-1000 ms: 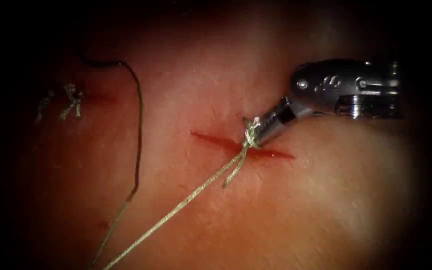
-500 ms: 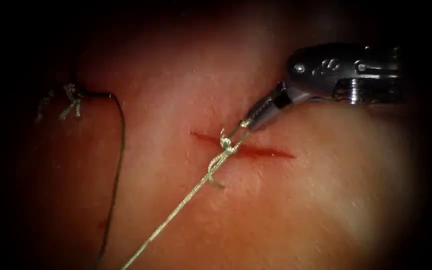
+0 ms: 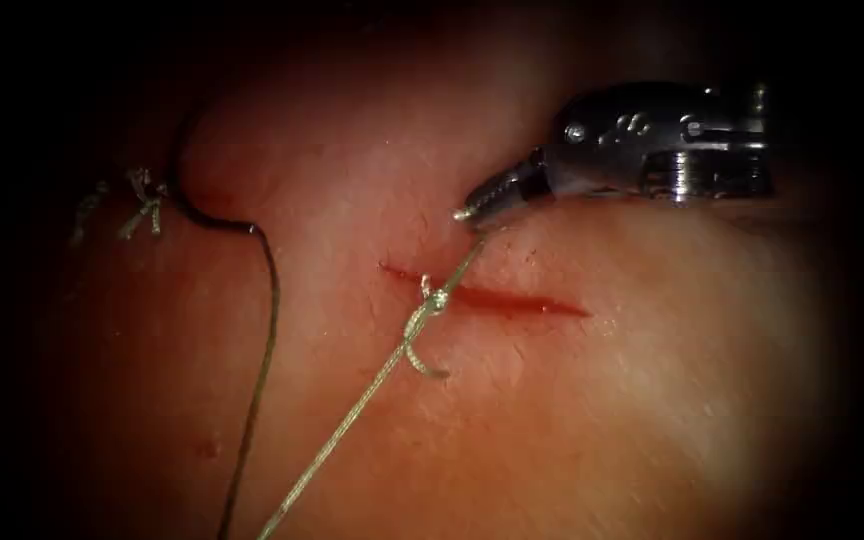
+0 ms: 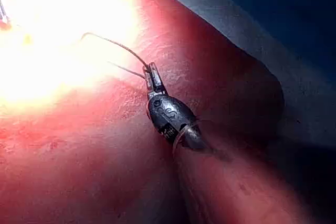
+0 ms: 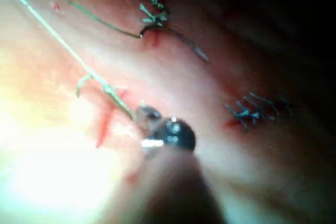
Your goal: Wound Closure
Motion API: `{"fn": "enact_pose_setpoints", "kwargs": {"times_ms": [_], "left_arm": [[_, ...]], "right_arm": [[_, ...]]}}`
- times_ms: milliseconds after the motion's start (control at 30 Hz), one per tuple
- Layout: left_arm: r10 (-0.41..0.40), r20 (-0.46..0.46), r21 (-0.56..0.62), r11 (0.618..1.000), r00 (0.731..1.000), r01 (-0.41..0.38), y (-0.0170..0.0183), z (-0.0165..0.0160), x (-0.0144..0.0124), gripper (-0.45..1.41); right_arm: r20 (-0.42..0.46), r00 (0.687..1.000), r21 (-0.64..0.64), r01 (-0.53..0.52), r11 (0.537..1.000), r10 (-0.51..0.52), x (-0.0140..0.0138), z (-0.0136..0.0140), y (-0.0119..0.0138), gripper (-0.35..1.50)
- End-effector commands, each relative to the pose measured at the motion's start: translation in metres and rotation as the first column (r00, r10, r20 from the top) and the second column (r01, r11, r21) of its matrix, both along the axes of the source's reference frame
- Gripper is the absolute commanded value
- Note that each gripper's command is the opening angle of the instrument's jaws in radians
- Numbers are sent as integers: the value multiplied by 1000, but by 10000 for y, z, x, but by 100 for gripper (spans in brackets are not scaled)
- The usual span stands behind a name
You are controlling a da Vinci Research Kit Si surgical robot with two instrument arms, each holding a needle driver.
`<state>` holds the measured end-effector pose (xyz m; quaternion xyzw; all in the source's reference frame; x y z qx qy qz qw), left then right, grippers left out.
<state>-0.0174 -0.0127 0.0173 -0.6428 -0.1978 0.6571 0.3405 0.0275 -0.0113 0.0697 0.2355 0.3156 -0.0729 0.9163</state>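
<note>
2 grippers [image 3: 467, 213] [image 4: 149, 70], each on thread [image 3: 352, 412].

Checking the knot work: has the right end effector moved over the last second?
Yes. The right end effector, shut on the thread, has pulled up and left, away from the cut, leaving the knot there.

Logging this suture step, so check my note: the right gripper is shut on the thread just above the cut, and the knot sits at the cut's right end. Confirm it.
Not quite. The right gripper does hold the thread just above the cut, but the knot sits toward the cut's left end, not the right. The endoscope view shows it.
</note>
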Motion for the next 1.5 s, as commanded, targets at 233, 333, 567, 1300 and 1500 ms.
{"fn": "enact_pose_setpoints", "kwargs": {"times_ms": [233, 333, 567, 1300, 1500], "left_arm": [[1, 5, 14, 1000, 1000, -1, -15, 10, -6, -45], [1, 5, 14, 1000, 1000, -1, -14, 10, -7, -45], [4, 7, 15, 1000, 1000, -4, -11, 14, -9, -45], [-11, 33, -32, 999, 999, 12, 80, -3, -10, -45], [-23, 39, -40, 999, 999, 25, 84, -6, -4, -45]], "right_arm": [[78, 997, -180, 37, 983, -24, 7, 7, -5, -35], [97, 995, -214, 44, 976, -24, 4, 6, -8, -35], [103, 994, -240, 45, 970, -20, 3, 4, -15, -35], [-65, 767, 47, -636, 770, 638, -61, -71, -30, 111], [124, 658, 353, -729, 587, 743, -46, -42, -68, 101]]}}
